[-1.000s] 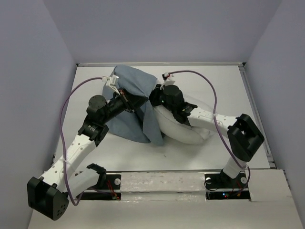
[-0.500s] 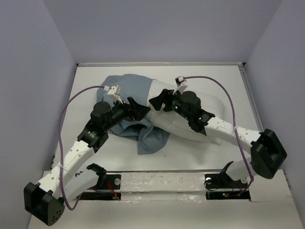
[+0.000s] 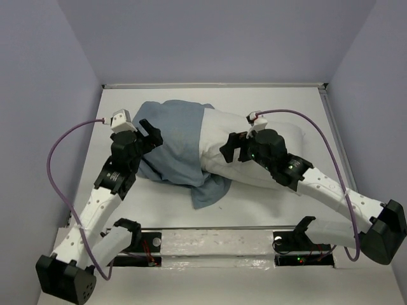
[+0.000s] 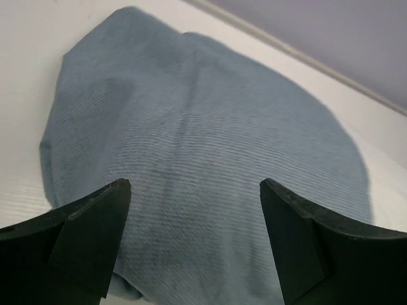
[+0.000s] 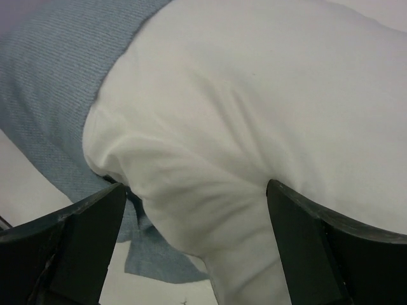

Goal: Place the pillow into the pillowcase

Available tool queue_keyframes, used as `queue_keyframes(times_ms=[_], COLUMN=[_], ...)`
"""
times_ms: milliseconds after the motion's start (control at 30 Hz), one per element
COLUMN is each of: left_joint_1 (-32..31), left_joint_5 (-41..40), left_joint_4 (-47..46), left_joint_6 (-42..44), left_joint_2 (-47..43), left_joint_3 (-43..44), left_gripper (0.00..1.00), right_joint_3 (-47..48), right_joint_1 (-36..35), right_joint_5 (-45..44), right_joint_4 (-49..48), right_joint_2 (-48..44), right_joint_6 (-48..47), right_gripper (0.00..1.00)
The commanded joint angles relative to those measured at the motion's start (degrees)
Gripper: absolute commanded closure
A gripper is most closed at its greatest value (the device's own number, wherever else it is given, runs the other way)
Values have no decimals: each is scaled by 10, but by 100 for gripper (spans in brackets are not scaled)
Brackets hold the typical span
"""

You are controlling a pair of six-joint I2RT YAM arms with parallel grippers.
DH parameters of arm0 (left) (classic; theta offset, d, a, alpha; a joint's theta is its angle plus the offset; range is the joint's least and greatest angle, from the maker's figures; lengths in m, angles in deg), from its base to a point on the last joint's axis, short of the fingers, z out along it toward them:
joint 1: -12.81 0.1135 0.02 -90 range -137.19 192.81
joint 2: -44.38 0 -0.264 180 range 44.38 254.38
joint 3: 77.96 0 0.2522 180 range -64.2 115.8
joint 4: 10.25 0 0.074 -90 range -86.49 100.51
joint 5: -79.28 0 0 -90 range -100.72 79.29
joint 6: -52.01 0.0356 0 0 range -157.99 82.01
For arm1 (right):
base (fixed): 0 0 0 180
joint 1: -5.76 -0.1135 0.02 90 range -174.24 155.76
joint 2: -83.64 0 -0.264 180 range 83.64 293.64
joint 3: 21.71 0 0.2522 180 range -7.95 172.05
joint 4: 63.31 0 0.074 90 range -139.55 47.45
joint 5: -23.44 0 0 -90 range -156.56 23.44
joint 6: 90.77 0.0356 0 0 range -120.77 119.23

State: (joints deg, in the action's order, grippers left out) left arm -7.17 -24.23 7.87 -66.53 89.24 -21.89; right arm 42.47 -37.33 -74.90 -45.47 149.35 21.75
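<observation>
Pillow (image 3: 216, 130) half in pillowcase (image 3: 175, 133), L gripper (image 3: 148, 129) & R gripper (image 3: 230, 146) both gaping empty: best pinch its closed end w/ L, shove R toward left edge.

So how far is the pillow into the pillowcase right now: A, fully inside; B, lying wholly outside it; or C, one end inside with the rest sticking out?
C: the pillowcase covers one end of the pillow, and the rest of it lies bare toward the right arm's side.
</observation>
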Motion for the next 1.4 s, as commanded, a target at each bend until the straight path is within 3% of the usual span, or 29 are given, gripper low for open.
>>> queue_keyframes(times_ms=[0,33,67,100,133,167,200,233,267,400,533,567,600,633,700,767,800,900,1100,1367], left_joint_1=[32,33,34,33,33,33,33,33,32,-25,-86,-92,-94,-95,-95,-103,-130,-204,-264,-264], left_joint_5=[15,28,35,49,58,64,81,95,109,133,133,133,130,116,57,12,-58,-147,-125,-154], left_joint_4=[-6,-14,-17,-28,-38,-57,-79,-87,-95,-111,-88,-83,-80,-75,-59,-48,-36,12,2,-67], left_joint_6=[23,27,29,28,29,29,23,19,16,36,59,60,64,67,88,107,130,153,160,238], left_joint_2=[74,87,102,127,135,143,159,167,177,259,321,326,326,314,273,236,199,152,197,334], left_joint_3=[10,15,22,41,47,52,68,78,88,194,276,281,279,264,231,210,195,184,151,240], left_gripper=[14,23,35,59,72,86,100,100,100,100,100,76,76,36,11,9,10,9,13,15], right_joint_3=[5,2,0,-1,-1,2,8,8,6,-15,2,4,4,2,1,7,13,27,37,1], right_joint_1=[7,7,7,7,7,7,7,7,7,-62,-106,-106,-106,-106,-106,-106,-106,-96,-89,-89], right_joint_5=[-92,-100,-106,-99,-92,-81,-45,-24,-12,27,4,-22,-22,-50,-76,-82,-90,-92,-75,-67], right_joint_4=[109,111,114,115,114,113,109,104,96,19,-1,-2,-2,-1,-1,1,1,7,8,8], right_joint_2=[-16,-12,-1,6,13,31,40,48,52,59,92,100,104,106,103,100,99,93,60,-6], right_joint_6=[-45,-46,-45,-42,-38,-36,-36,-37,-28,-4,34,40,45,48,53,50,49,41,37,38], right_gripper=[3,5,15,21,27,54,72,87,100,100,100,100,100,100,100,100,100,100,100,100])
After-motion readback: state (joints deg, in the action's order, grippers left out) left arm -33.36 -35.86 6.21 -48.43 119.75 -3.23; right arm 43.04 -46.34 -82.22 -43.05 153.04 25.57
